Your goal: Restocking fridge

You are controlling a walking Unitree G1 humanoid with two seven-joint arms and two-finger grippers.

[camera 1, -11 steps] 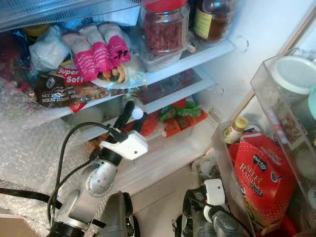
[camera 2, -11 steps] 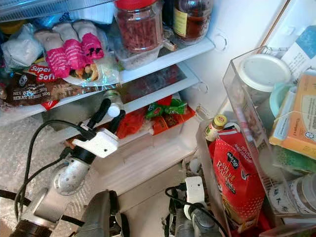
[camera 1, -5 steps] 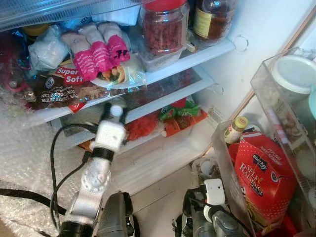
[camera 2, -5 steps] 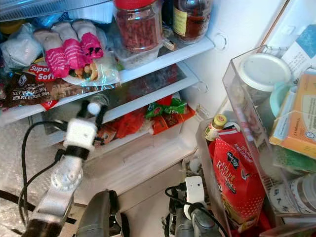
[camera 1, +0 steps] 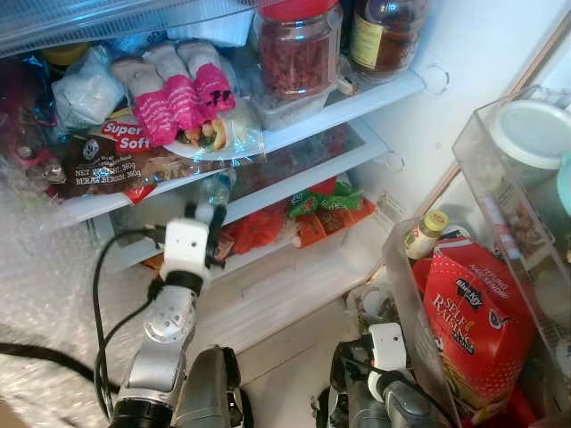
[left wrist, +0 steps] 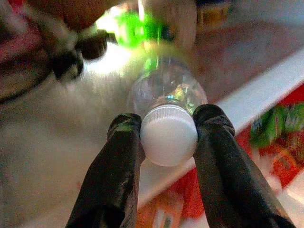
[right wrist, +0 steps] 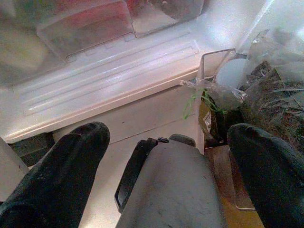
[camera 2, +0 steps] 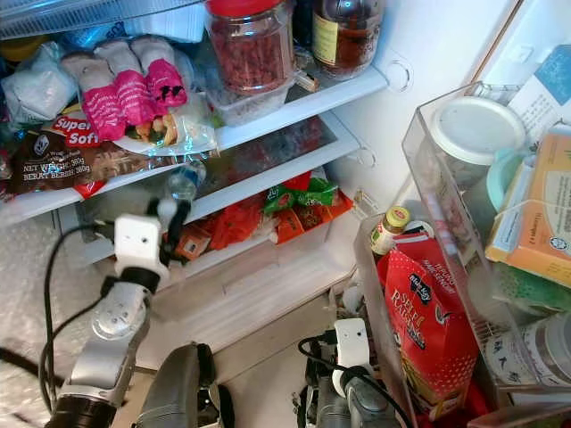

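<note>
In the upper middle of the frame stands a jar (camera 1: 297, 55) with a red lid, left of it lie rolls (camera 1: 178, 94) in pink wrappers, a clear bottle (left wrist: 167, 95) carries a white cap, and lower right a red flour bag (camera 1: 473, 321) shows white dots.

Bottle (left wrist: 167, 102) in left gripper (left wrist: 168, 137), under fridge shelf (camera 1: 294, 134)
</note>
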